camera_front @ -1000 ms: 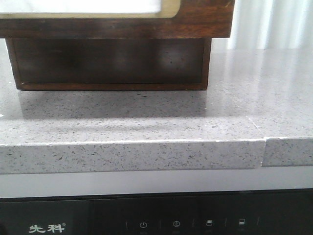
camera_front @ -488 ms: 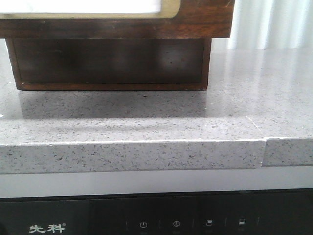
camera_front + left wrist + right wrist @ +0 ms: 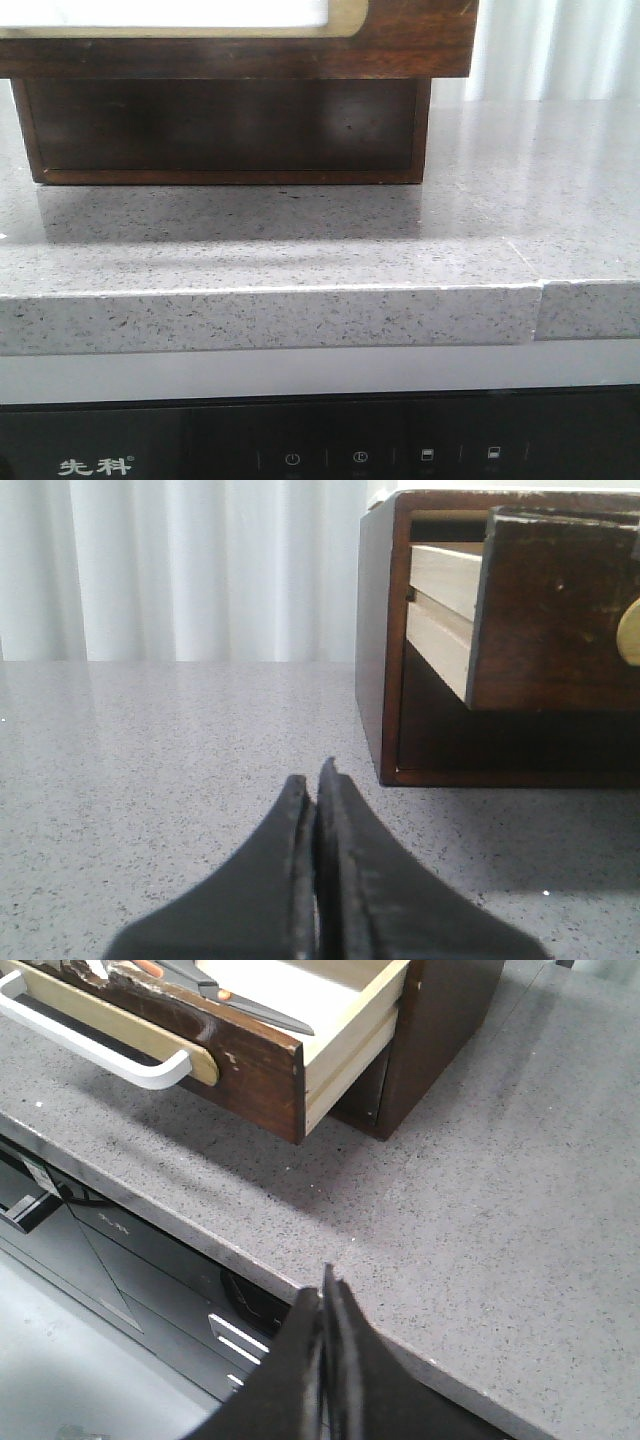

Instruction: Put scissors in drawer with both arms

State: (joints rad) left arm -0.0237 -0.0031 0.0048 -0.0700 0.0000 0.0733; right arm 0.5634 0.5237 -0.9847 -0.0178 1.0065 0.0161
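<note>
Jaws: both pairs pressed together, nothing between them.
Left gripper: black fingers meet tip to tip, low over bare grey counter, clear of the cabinet's near left corner.
Right gripper: closed, empty, above the counter's near edge, apart from the drawer.
Appliance panel: black, nearest in front view, below the counter; white touch icons and a logo at left.
Counter edge: thick speckled grey slab lip, runs left to right; a vertical seam breaks it toward the right.
Countertop: speckled grey; bare strip between lip and cabinet, more bare surface to the right of the cabinet out to the curtain.
Drawer: dark brown, pulled out toward the near side, overhanging the counter; pale wood sides and floor exposed, top open.
Drawer front: brass-coloured rounded plate with white bar handle in front view and right wrist view.
Scissors: lying inside the drawer, dark blades pointing to its right side, orange-lined loops partly cut off by the frame edge.
Cabinet: dark brown box, sits on the counter; cavity under the drawer is dark, contents not readable.
Curtain: white, pleated, farthest back, behind the counter.
</note>
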